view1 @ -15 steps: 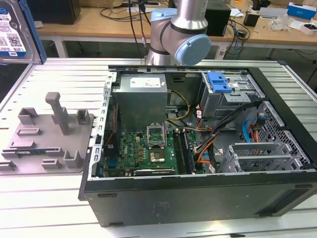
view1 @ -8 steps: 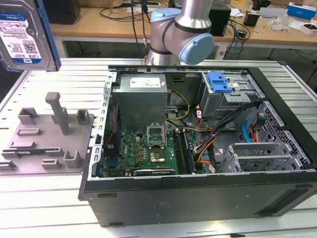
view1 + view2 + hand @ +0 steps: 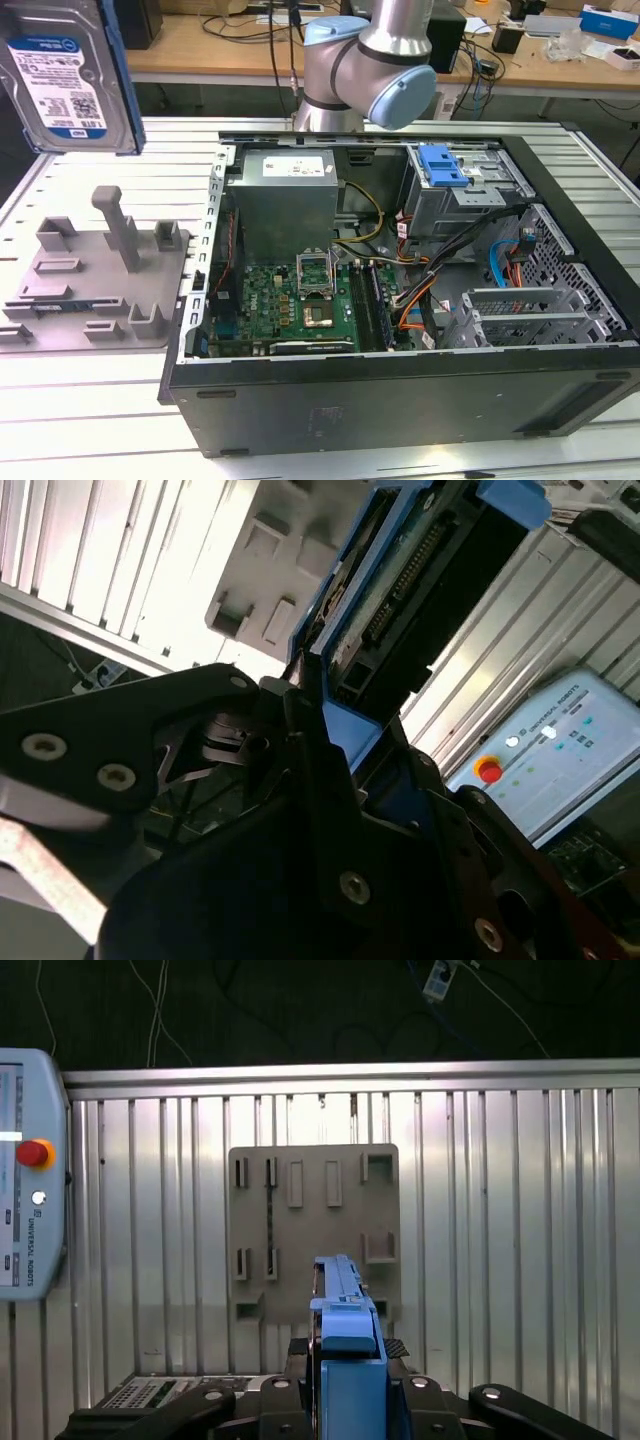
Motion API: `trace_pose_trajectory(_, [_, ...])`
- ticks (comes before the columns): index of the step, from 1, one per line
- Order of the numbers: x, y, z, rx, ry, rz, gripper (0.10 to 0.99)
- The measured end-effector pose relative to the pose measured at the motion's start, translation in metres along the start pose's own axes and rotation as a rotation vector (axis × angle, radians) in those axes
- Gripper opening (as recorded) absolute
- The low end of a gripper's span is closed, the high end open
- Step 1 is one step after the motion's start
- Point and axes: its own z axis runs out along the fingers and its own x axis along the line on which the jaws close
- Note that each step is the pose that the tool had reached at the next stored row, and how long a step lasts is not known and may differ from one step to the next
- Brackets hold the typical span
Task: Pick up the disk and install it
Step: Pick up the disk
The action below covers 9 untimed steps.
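disk [image 3: 68,75]: held in the air at the exterior view's upper left, labelled face towards that camera, blue carrier bracket along its edge; well apart from the computer case, above the fixture plate and not touching it.
gripper [image 3: 318,720]: clamped on the disk's blue bracket in both wrist views, with black gripper parts on either side of the blue edge.
fixture plate [image 3: 95,275]: grey, flat on the bench, just beside the case on the exterior view's left; upright post and block-shaped holders on top.
computer case [image 3: 400,400]: black, lying on its side with the open side up.
power supply [image 3: 285,200]: grey box inside the case, at the far end.
motherboard [image 3: 290,300]: green, nearer the camera than the power supply.
blue latch piece [image 3: 442,165]: on top of the metal drive cage, at the exterior view's right of the power supply.
arm [image 3: 375,60]: grey with pale blue joint caps, rising behind the case.
teach pendant [image 3: 30,1175]: red button showing, beside the slatted bench [image 3: 80,400].
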Motion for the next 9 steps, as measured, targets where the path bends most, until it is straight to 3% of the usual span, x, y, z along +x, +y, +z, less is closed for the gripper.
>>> trace_pose_trajectory(9, [0.0252,-0.0444,-0.0002,-0.01,0.0001,0.0,0.365])
